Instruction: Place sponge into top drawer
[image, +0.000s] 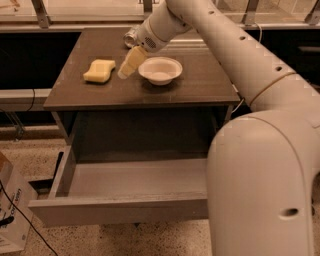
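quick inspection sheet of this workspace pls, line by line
surface: brown cabinet top, flat, carrying three things
job's things: sponge lies on the left part of the cabinet top, not gripped; top drawer pulled open, nothing seen in the part that shows
clutter: white bowl right of the sponge; metal can lying near the back edge
grippers: gripper hovers between sponge and bowl, apart from the sponge
cables: black cable across the floor, lower left
surroundings: cardboard box at lower left; speckled floor
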